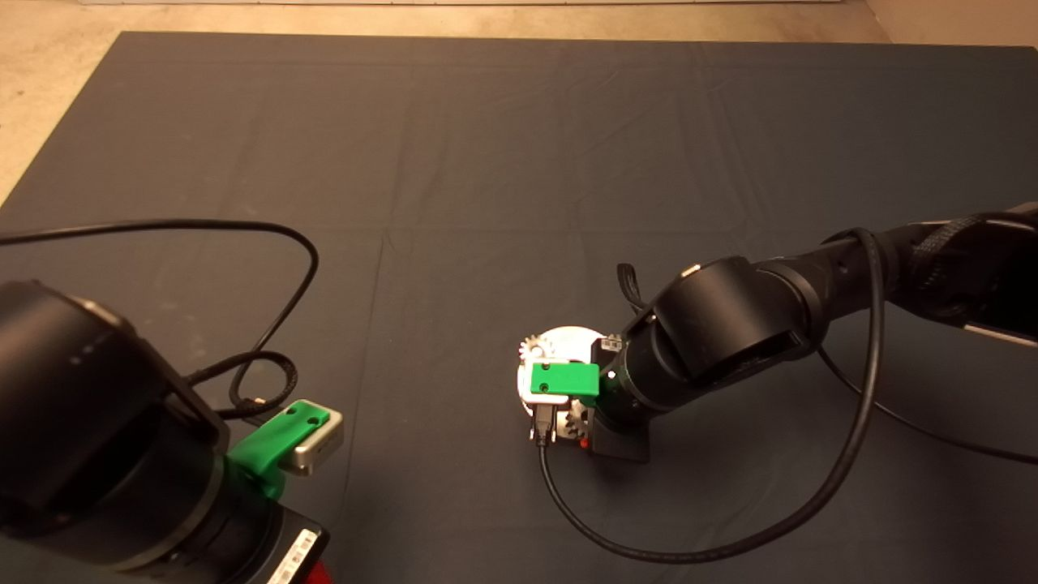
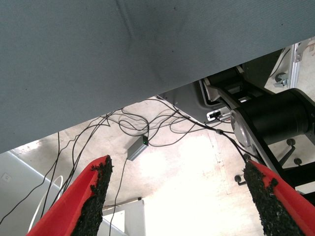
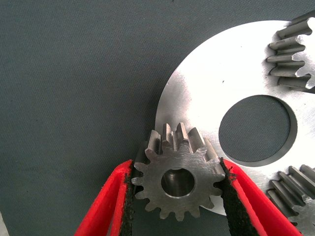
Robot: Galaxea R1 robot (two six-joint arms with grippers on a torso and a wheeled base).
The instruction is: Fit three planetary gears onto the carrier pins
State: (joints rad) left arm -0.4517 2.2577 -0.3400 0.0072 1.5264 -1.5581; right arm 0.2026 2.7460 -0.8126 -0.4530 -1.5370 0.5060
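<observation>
One gear (image 3: 178, 179) clamped in right gripper (image 3: 179, 196) over disc (image 3: 206, 93).

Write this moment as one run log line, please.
right pincer: shut on small silvery metal gear at round silver plate edge | two gears on plate | left pincer: open, parked

No legible text, labels or numbers anywhere.

Hand (image 3: 179, 196) clamps gear (image 3: 178, 178) over disc (image 3: 206, 93)
</observation>
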